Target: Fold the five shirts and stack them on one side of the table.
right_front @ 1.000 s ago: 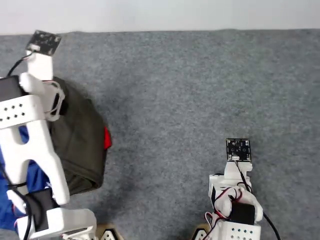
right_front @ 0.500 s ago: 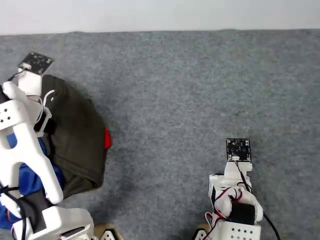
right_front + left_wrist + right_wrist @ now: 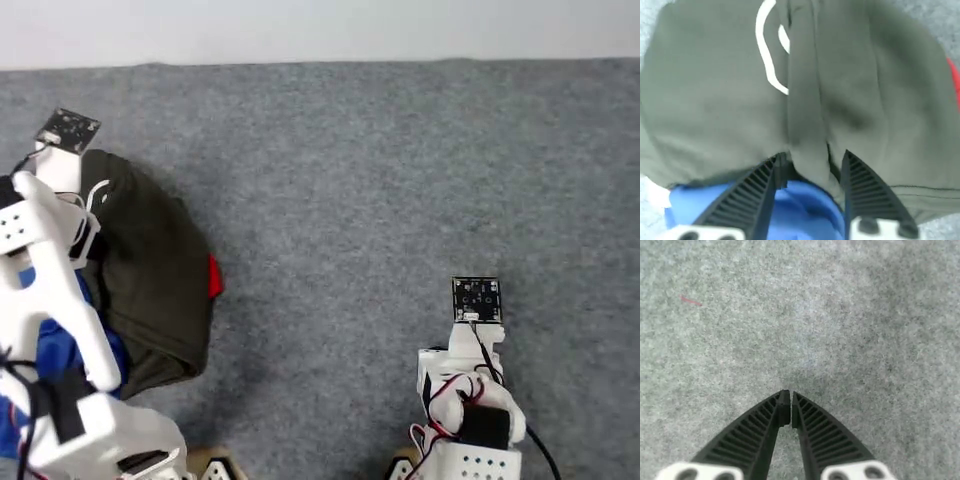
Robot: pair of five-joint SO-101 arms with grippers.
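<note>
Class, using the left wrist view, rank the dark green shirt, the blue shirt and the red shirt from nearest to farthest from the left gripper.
1. The dark green shirt: a fold sits between the left gripper's jaws.
2. The blue shirt: under the green one, beside the jaws.
3. The red shirt: a sliver at the pile's far edge.

a robotics lab bench: grey felt table (image 3: pixel 400 160), bare white wall (image 3: pixel 320 30), arms (image 3: pixel 60 300) with exposed wiring (image 3: pixel 448 398).
</note>
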